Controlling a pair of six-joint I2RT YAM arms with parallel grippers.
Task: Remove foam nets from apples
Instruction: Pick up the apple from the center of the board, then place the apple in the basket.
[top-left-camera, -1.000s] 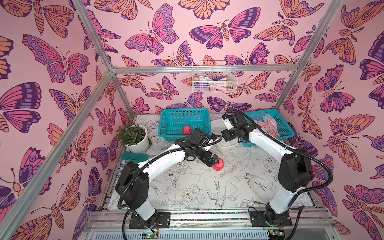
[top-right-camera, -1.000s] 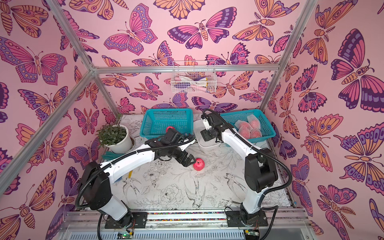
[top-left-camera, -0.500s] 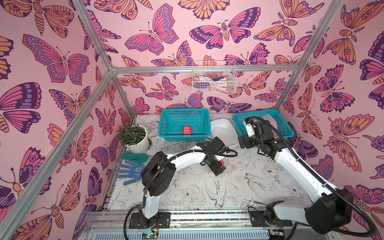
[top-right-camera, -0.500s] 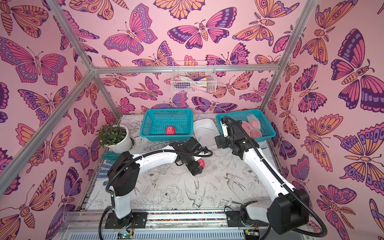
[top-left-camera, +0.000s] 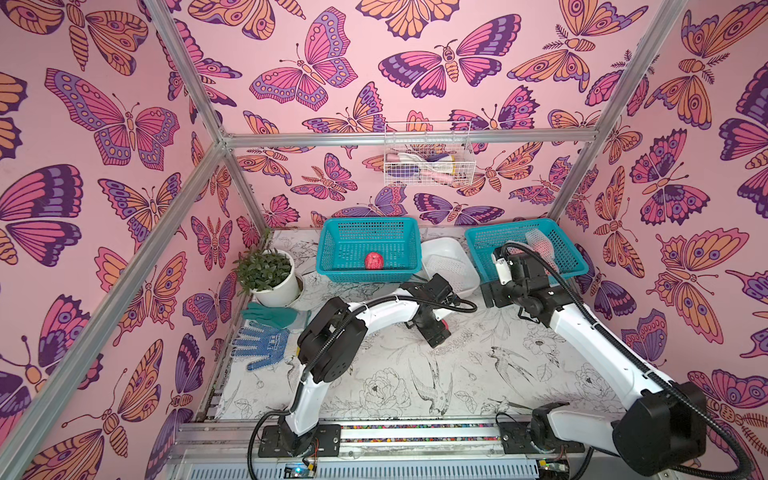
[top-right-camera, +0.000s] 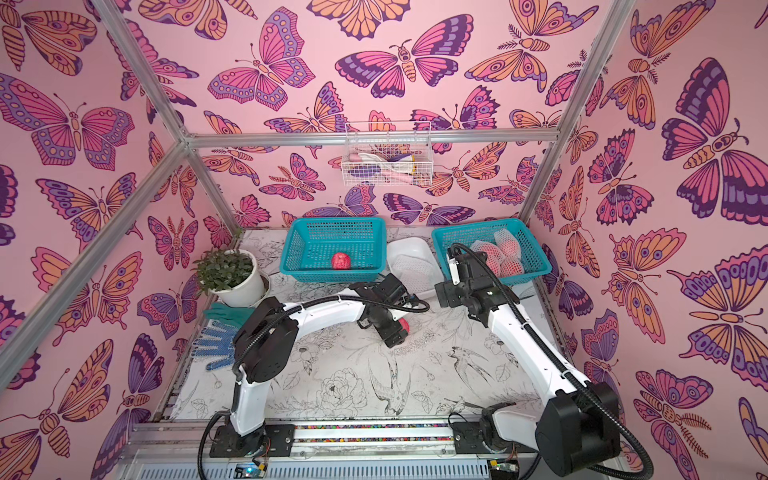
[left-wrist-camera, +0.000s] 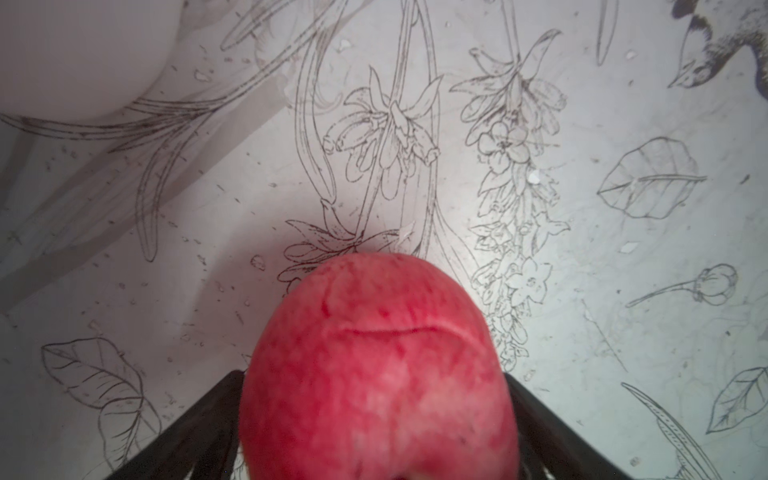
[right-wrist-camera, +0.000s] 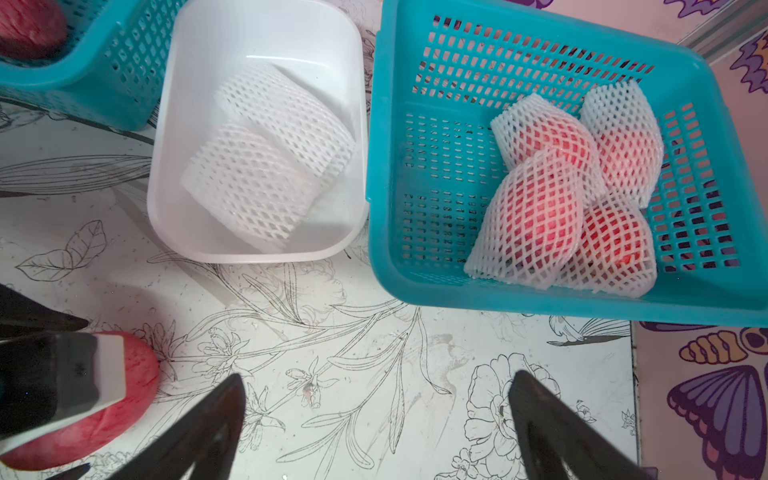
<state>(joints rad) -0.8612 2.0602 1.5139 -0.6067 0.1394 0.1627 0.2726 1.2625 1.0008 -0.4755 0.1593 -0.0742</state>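
At left hand: spread wide astride a bare apple, one dark finger down each flank; cannot tell if pinching or only bracketing. Apple resting on the surface just right of ctr in both top views, no net on it: skin blotchy red-pink w/ a shallow crease across, looks firm & slick. Up & left from there, left basket w/ a second bare apple inside; prob. the drop spot, reached by a short lift over the near wall.

At right hand: fully spread, nothing btw the fingers, hovering over the surface near the left hand. Up & right of it in a top view, right basket, close by, w/ four netted apples bunched together inside. Right arm clearly nearer; left one occupied & beyond the tray. Nearest sleeve: long axis slanted to the basket's near wall, one open end flaring close to that wall, so prob. best pinched at that loose end, not across the belly. Foam nets: white, diamond mesh, puffy, fruit showing pale pink through; likely to squash, stretch & snag on neighbours. Btw the baskets, white tray w/ two empty nets lying flat, overlapping. Judged: two of six done, four to go.
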